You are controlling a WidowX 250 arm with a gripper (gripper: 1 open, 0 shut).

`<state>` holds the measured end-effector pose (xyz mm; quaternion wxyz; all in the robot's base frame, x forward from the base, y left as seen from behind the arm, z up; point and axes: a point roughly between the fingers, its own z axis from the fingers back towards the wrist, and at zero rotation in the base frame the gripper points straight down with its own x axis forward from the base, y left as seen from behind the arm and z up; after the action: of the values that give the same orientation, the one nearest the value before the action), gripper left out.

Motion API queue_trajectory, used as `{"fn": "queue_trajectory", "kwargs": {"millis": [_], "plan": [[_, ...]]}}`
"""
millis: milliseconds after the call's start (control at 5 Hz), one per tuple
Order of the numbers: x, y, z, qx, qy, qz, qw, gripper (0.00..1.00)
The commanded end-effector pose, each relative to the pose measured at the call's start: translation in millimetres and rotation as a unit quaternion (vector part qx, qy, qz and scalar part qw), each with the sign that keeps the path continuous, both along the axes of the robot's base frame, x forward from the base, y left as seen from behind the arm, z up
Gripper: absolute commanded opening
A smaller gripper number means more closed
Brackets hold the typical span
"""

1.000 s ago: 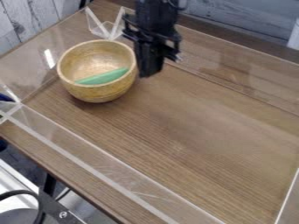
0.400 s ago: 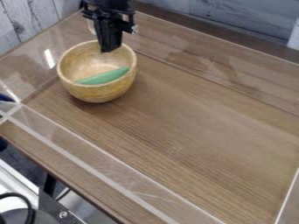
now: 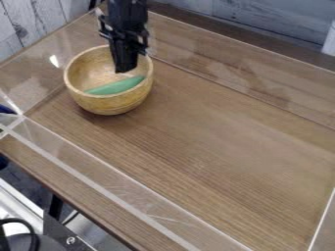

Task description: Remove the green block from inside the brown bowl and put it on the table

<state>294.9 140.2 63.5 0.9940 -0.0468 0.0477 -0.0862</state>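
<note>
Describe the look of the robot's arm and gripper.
The gripper is black or very dark, narrow and elongated toward its tip. The arm above it is dark too, bulkier and uneven in outline. Blur hides finer details, and I can't make out any markings.

Soft, fairly bright light leaves pale glare on the counter (image 3: 210, 147) toward ten o'clock; small glints dot its clear edging toward seven. The picture is low-resolution, fine detail smeared.
</note>
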Motion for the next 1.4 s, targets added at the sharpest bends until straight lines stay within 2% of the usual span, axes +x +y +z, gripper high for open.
{"fn": "queue_trajectory", "kwargs": {"millis": [0,400,800,1200], "plan": [[10.0,13,12.1,0.006,-0.041,0.013,0.9991,0.00],[10.3,17,0.1,-0.017,-0.053,0.028,0.9981,0.00],[19.9,33,-19.7,0.002,-0.028,0.035,0.9990,0.00],[24.6,32,-25.0,0.008,-0.020,0.045,0.9987,0.00]]}}
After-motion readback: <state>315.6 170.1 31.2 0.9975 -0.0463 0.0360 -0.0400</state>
